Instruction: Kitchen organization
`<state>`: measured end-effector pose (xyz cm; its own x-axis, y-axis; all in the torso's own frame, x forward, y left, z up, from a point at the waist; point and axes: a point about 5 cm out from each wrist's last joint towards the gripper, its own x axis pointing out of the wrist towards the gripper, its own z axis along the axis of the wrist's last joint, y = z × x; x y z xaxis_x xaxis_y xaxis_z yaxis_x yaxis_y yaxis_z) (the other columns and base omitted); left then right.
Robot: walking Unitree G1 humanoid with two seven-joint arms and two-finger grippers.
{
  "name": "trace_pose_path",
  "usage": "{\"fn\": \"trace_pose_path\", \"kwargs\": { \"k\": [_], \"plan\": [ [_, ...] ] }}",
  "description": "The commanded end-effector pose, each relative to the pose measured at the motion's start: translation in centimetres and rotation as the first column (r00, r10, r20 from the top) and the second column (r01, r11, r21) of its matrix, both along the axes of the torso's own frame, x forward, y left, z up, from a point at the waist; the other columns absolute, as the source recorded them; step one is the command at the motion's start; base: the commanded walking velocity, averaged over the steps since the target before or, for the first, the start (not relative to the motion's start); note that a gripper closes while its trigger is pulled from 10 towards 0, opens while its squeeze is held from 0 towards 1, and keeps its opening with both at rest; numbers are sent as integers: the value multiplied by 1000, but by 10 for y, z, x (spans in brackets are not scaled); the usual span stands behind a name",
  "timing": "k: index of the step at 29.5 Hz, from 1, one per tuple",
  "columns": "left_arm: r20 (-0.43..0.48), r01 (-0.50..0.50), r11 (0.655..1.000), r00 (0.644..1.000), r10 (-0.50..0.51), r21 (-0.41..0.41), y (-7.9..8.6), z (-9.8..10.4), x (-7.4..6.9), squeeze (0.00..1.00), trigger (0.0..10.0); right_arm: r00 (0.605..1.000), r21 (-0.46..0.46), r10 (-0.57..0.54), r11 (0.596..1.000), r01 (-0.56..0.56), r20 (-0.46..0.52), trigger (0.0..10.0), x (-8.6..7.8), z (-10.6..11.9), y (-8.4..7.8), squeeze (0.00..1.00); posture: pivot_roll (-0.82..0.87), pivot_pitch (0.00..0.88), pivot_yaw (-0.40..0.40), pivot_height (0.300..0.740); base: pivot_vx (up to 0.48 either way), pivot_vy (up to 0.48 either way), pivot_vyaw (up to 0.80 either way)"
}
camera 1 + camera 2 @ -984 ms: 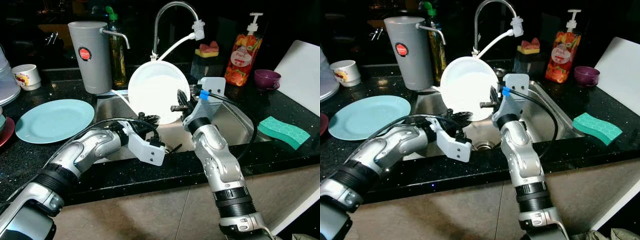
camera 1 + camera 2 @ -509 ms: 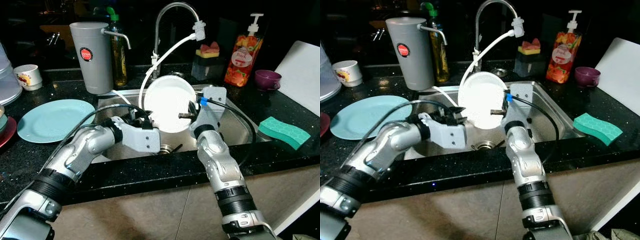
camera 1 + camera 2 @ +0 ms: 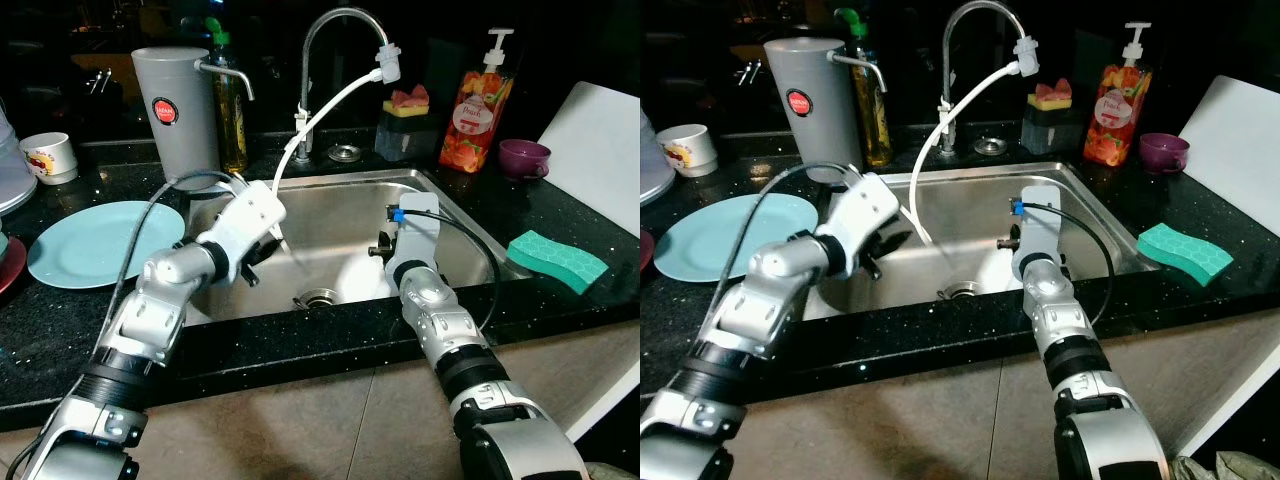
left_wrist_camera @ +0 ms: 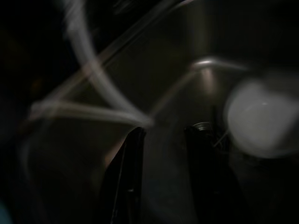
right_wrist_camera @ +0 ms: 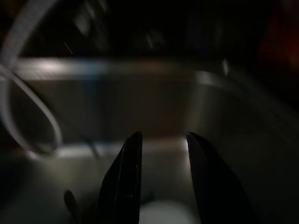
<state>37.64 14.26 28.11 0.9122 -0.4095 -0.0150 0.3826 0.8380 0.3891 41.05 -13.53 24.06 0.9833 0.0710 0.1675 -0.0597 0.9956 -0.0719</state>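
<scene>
Leaning over the sink with both arms down in the basin right now; my left gripper hangs over the left half of it, fingers spread apart with nothing between them; through its wrist camera I can see the drain just past the fingertips and a blurry white plate lying on the basin floor off to one side; a white hose runs from the tap down into the sink, passing just beside my left wrist.

My right gripper is over the right half of the basin, fingers also spread and not pinching anything; a pale round patch sits right under the tips in that wrist view, too dark and smeared to say more; the far wall of the sink is straight ahead of it.

Around the counter: a light blue plate lies flat to the left of the sink, a grey canister stands at the far left corner; a soap bottle and a purple cup are on the far right, and a green sponge lies on the right side near the front edge.
</scene>
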Motion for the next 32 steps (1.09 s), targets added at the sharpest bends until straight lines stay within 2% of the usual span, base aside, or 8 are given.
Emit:
{"fn": "trace_pose_path", "kwargs": {
  "k": [1, 2, 3, 7, 10, 14, 27, 32],
  "plan": [
    [-67, -80, 995, 995, 75, -67, 5, 0, 3, 0, 10000, 993, -57, 45, 998, -39, 111, 10000, -1, 21, 5, 227, 175, 125, -17, 740, 0, 0, 0],
    [-67, -80, 995, 995, 75, -67, 5, 0, 3, 0, 10000, 993, -57, 45, 998, -39, 111, 10000, -1, 21, 5, 227, 175, 125, -17, 740, 0, 0, 0],
    [-88, -107, 991, 991, 100, -80, 7, 1, 4, 0, 10000, 990, -67, 54, 997, -45, 130, 10000, -1, 24, 5, 0, 175, 125, -17, 740, 0, 0, 0],
    [-131, -234, 967, 967, 220, -103, 25, 3, 4, 0, 10000, 950, -193, 153, 976, -103, 271, 10000, -12, 45, 10, 0, 168, 126, -12, 740, 0, 0, 0],
    [51, -198, 963, 980, 192, 182, 42, 12, -5, 0, 10000, 910, -313, 290, 930, -194, 297, 10000, -26, 49, 15, 0, 167, 127, -12, 740, 0, 0, 0],
    [135, -110, 831, 990, 43, 545, 61, 17, -24, 0, 10000, 847, -358, 478, 852, -383, 232, 10000, -43, 43, 15, 0, 170, 128, -9, 740, 0, 0, 0],
    [63, -99, 628, 995, 80, 772, 100, 28, -47, 0, 10000, 726, -394, 677, 703, -592, 119, 10000, -71, 39, 5, 0, 175, 127, 2, 740, 0, 0, 0],
    [31, -120, 605, 987, 156, 787, 111, 23, -44, 0, 10000, 710, -442, 703, 651, -617, 44, 10000, -74, 34, 3, 0, 170, 129, 8, 740, 0, 0, 0]
  ]
}}
